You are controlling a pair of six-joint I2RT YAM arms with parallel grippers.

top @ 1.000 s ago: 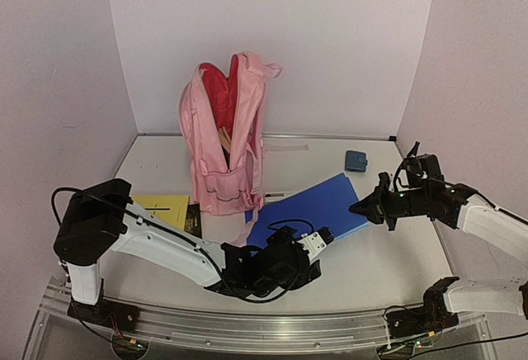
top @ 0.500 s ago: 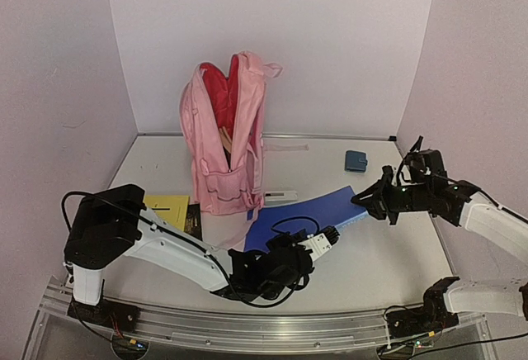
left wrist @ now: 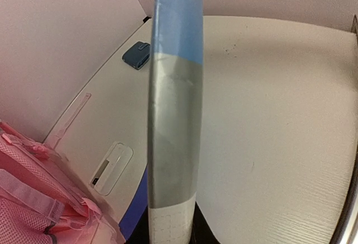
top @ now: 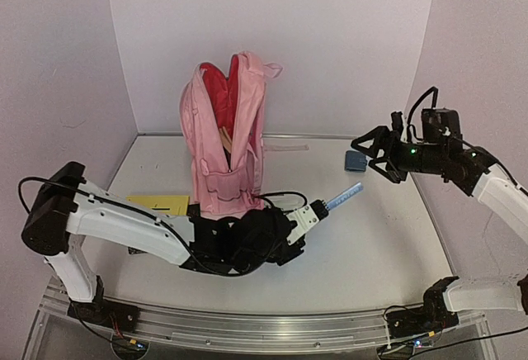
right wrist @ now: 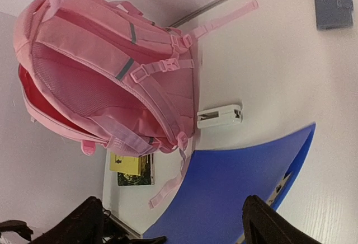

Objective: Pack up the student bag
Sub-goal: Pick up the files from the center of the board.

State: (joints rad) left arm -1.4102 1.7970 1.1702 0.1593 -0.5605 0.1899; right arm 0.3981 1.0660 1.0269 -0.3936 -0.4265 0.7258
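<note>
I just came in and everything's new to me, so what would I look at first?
The student bag, big and pink, stands open at the back of the table, red inside showing. In front of it and a bit to the right, the left gripper holds a blue folder tipped up on its edge, and the right gripper hangs open at the right.

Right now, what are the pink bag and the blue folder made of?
Pink bag: soft, matte cloth, judging by its creases, mesh panel and woven straps. Blue folder: probably smooth plastic, maybe coated card; it is thin, flat and slightly shiny.
</note>
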